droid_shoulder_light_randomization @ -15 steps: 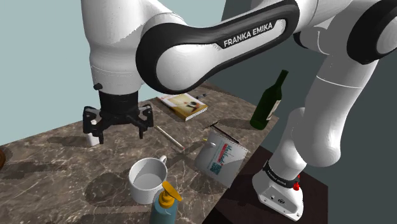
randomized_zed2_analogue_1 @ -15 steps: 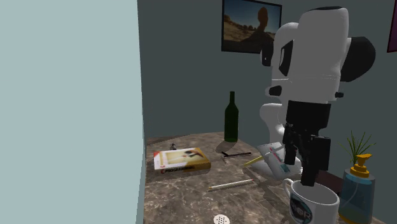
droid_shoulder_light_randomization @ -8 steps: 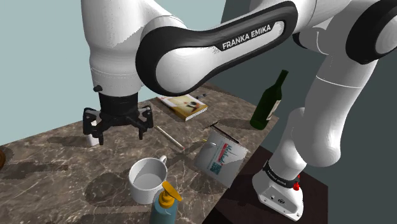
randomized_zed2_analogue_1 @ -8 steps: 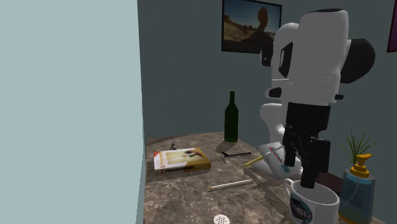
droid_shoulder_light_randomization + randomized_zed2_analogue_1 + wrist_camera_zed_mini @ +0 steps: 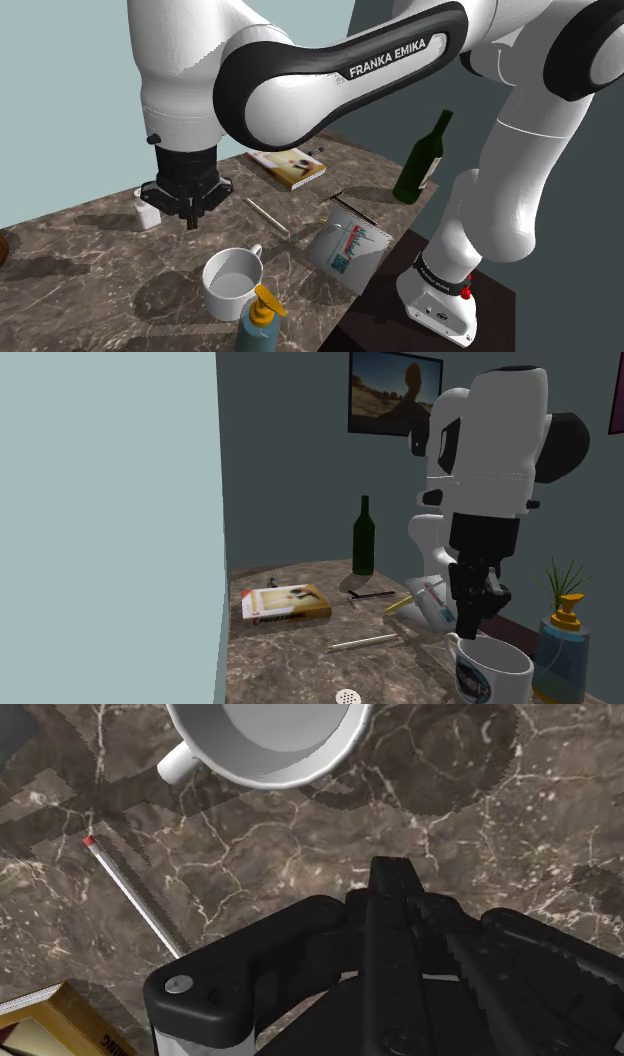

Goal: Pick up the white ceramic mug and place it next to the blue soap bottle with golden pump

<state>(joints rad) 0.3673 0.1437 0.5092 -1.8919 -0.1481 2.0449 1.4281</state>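
Note:
A white mug [image 5: 232,283] [image 5: 492,672] stands upright on the dark marble top, right beside a blue soap bottle [image 5: 260,322] [image 5: 563,652] with a golden pump. My black gripper [image 5: 190,215] [image 5: 467,622] hangs above the marble, a little beyond the mug and clear of it. Its fingers have met with nothing between them. In the wrist view the joined gripper [image 5: 395,876] points at bare marble, and the mug [image 5: 265,739] with its handle lies ahead of the fingertips.
A pencil [image 5: 267,216] [image 5: 135,894] lies between the gripper and a yellow book [image 5: 288,167]. A tilted white carton [image 5: 345,245] and a green wine bottle [image 5: 422,158] stand near the arm's base. A small white shaker [image 5: 146,213] sits behind the gripper.
The fingers have gone from spread wide to shut on nothing. The hand has stayed in the same place, and the mug has not moved.

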